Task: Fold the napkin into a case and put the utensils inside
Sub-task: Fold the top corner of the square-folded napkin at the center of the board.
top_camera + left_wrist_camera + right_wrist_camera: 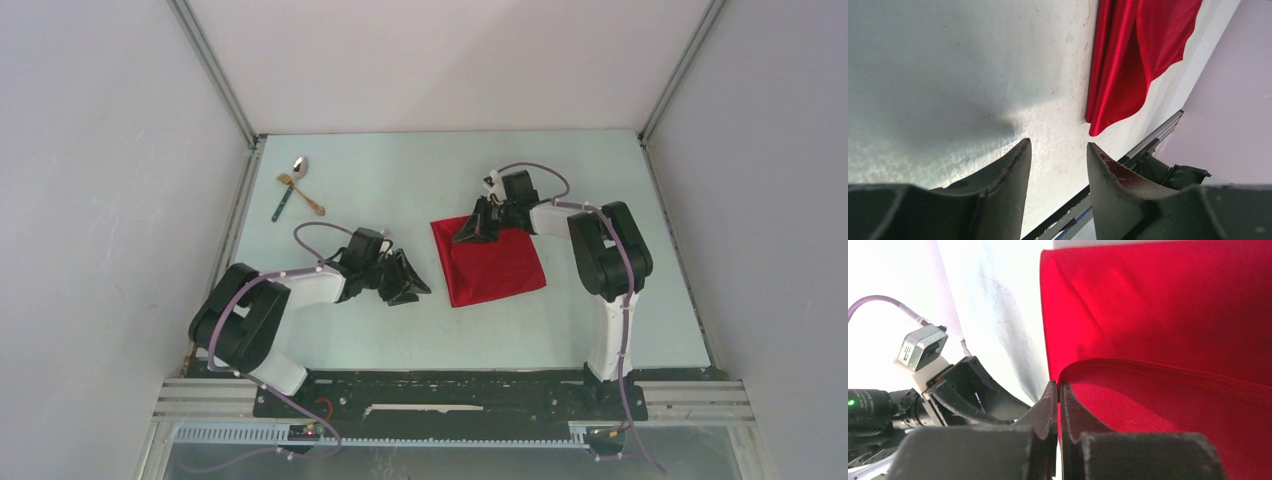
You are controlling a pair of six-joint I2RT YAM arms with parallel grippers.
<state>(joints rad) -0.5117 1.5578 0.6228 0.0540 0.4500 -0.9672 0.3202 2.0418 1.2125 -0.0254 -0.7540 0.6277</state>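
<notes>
The right gripper (pixel 1058 388) has its jaws closed, pinching the napkin (pixel 497 266) at its far-left corner. The left gripper (pixel 1058 150) is parted and empty, just off the napkin's left edge, not touching. The utensils (pixel 296 188) lie well left of the napkin, nearer the left gripper.

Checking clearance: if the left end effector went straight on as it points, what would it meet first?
Likely the napkin, at its left edge, past bare table; depth is unclear.

The right hand (pixel 466 235) is covering the napkin (pixel 495 265) at its far corner; napkin is running off frame edges in both wrist views; teal-handled utensil (pixel 283 205) is showing too small to identify.
</notes>
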